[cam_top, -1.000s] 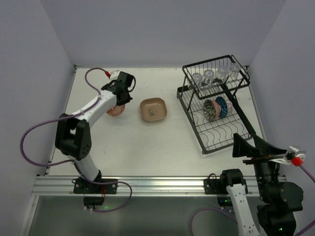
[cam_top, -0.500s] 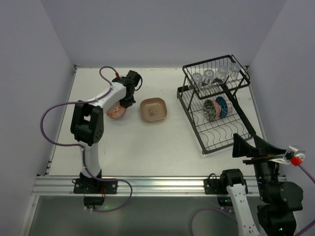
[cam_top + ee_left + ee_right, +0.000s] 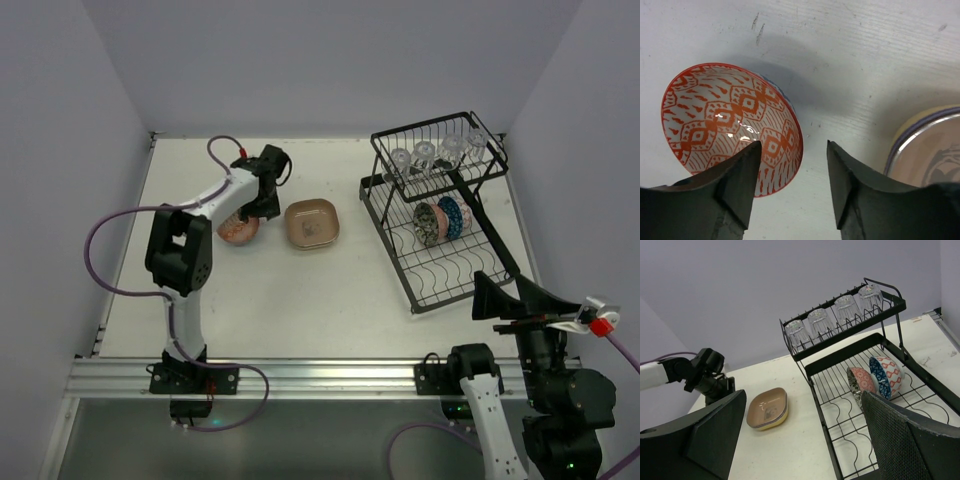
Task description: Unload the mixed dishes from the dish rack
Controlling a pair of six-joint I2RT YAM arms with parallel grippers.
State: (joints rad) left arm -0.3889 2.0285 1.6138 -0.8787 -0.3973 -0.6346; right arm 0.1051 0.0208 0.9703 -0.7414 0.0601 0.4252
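Note:
A red-patterned bowl (image 3: pixel 725 117) sits on the table at the back left, also seen from above (image 3: pixel 238 231). My left gripper (image 3: pixel 793 150) hovers just over it, open, its left finger (image 3: pixel 742 172) over the bowl's near rim and nothing gripped; from above the gripper (image 3: pixel 262 200) is at the bowl's right edge. Beside it lies a rounded-square dish (image 3: pixel 312 223) (image 3: pixel 932 150) (image 3: pixel 767 409). The black dish rack (image 3: pixel 390 252) (image 3: pixel 840 355) holds several clear glass cups (image 3: pixel 437 152) (image 3: pixel 835 310) on top and two bowls (image 3: pixel 438 220) (image 3: pixel 875 377) below. My right gripper (image 3: pixel 802 396) is open and empty.
The right arm (image 3: pixel 545 350) stands at the near right corner, clear of the rack's front edge. Walls close in the table on the left, back and right. The left arm's purple cable (image 3: pixel 110 225) loops over the table's left side.
The left jaws have opened over the red-patterned bowl, which still rests on the table. Over the second, that arm swung slightly right. The right arm has not moved.

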